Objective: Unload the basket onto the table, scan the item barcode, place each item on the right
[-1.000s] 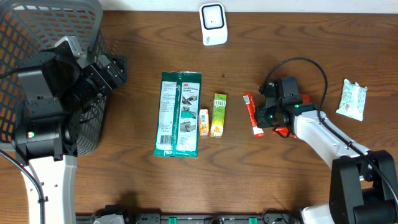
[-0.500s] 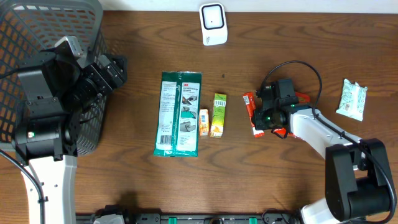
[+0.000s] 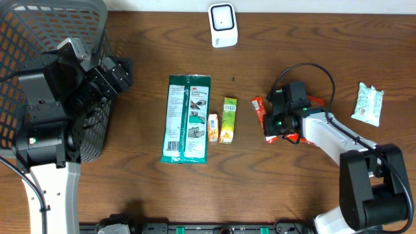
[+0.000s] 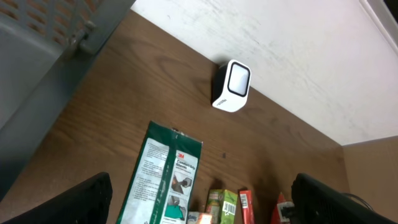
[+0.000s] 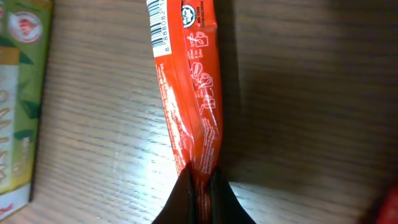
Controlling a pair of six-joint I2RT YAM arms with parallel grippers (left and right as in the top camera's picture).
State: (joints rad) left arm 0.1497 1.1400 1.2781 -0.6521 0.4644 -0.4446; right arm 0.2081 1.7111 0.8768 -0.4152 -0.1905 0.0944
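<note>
At the right of centre on the brown wooden surface [image 3: 130,188] lies the red snack packet [image 3: 262,117], a long narrow wrapper set slightly aslant, with white line drawings printed along it and a barcode at its far end in the right wrist view. The right pincer [image 5: 199,193] is clamped on the middle of that packet: we see its two dark fingers [image 5: 177,205] pressed together there, while the rest of the wrapper lies flat on the wood. Just left of the packet sit a green and yellow carton [image 3: 229,120] and, touching its left side, a smaller orange carton [image 3: 212,127]. Left of these lies a large green 3M pack [image 3: 186,118], its printed face up. The white barcode scanner [image 3: 222,25] stands at the far edge of the surface, well apart from the red packet. A white wrapped packet [image 3: 368,104] rests alone near the right edge. The left pincer [image 3: 120,75] hangs above the surface beside the grey mesh basket [image 3: 39,26], its jaws spread wide apart and holding nothing.
</note>
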